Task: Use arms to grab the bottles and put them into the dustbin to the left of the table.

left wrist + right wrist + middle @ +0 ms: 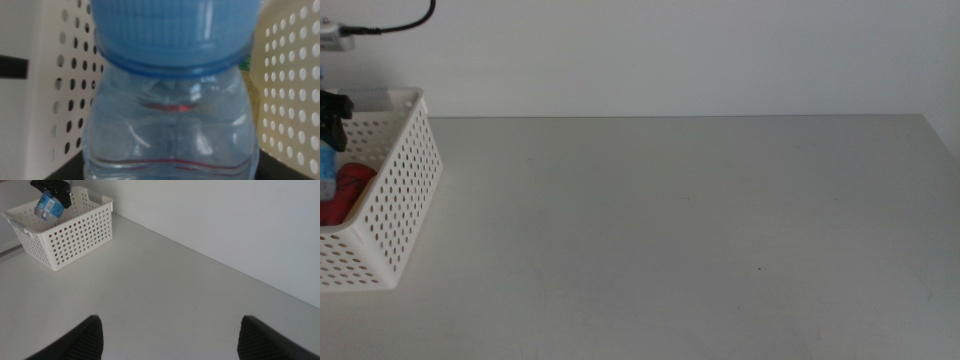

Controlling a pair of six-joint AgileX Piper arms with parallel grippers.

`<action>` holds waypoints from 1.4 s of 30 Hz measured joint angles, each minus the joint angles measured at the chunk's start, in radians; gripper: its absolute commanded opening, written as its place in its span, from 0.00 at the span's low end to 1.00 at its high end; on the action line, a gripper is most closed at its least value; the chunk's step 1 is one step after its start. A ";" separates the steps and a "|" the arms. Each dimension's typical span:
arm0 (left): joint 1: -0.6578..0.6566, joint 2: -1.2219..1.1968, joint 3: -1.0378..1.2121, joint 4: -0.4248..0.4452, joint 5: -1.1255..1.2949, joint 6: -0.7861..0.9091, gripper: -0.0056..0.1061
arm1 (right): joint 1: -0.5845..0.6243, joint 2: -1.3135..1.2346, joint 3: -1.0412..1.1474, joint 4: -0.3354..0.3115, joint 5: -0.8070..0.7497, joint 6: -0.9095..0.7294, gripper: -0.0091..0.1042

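My left gripper (pixel 52 187) is shut on the clear blue-capped water bottle (pixel 48 205) and holds it tilted above the open white dustbin (pixel 75 235). In the left wrist view the bottle (pixel 170 100) fills the picture, with the bin's perforated walls (pixel 285 100) behind it. A strip of the yellow tea bottle (pixel 254 82) shows beside it. In the middle view the gripper (pixel 332 115) and bottle (pixel 326 160) sit at the left edge over the dustbin (pixel 395 200), and the red can (pixel 348 188) lies inside. My right gripper (pixel 177 345) hangs open over the table, far from the bin.
The grey table (pixel 700 230) stretches right of the bin to a white wall. A black cable (pixel 405 22) runs across the top left corner of the middle view.
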 measured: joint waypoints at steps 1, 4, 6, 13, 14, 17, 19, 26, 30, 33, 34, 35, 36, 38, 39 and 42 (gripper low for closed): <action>0.000 0.019 0.000 0.000 0.000 0.008 0.04 | 0.000 0.000 0.000 0.000 0.000 0.000 0.74; 0.000 0.063 0.000 -0.016 0.000 0.021 0.04 | 0.000 0.000 0.000 0.000 0.000 0.000 0.74; 0.000 0.091 0.000 -0.033 -0.002 0.030 0.06 | 0.000 0.000 0.000 0.000 0.000 0.000 0.74; 0.000 0.116 -0.007 -0.040 -0.011 0.077 0.36 | 0.000 0.000 0.000 0.000 0.000 0.000 0.74; 0.000 0.117 -0.007 -0.042 -0.009 0.080 0.43 | 0.000 0.000 0.000 0.000 0.000 0.000 0.74; -0.001 0.124 -0.007 -0.049 -0.006 0.085 0.66 | 0.000 0.000 0.000 0.000 0.000 0.000 0.74; -0.004 0.126 -0.007 -0.049 -0.006 0.086 0.80 | 0.000 0.000 0.000 0.000 0.000 0.000 0.74; -0.046 0.116 -0.010 -0.006 -0.007 0.043 0.89 | 0.000 0.000 0.000 0.000 0.001 0.000 0.74; -0.076 0.075 -0.010 0.013 0.005 -0.002 0.89 | 0.000 0.000 0.000 0.000 0.001 0.000 0.74; -0.091 0.024 -0.010 0.020 0.026 -0.044 0.89 | 0.000 0.000 0.000 0.000 0.001 0.000 0.74; -0.093 0.009 -0.010 0.025 0.039 -0.054 0.89 | 0.000 0.000 0.000 -0.001 0.001 0.000 0.74; -0.098 -0.009 -0.011 0.030 0.059 -0.063 0.89 | 0.000 0.000 0.000 0.000 0.001 0.000 0.74; -0.103 -0.028 -0.011 0.036 0.082 -0.069 0.89 | 0.000 0.000 0.000 0.000 0.001 0.000 0.74; -0.114 -0.059 -0.011 0.043 0.117 -0.071 0.89 | 0.000 0.000 0.000 0.000 0.001 0.000 0.74; -0.123 -0.076 -0.011 0.043 0.128 -0.071 0.89 | 0.000 0.000 0.000 -0.001 0.001 0.000 0.74; -0.157 -0.130 -0.011 0.022 0.139 -0.066 0.89 | 0.000 0.000 0.000 -0.001 0.001 0.000 0.74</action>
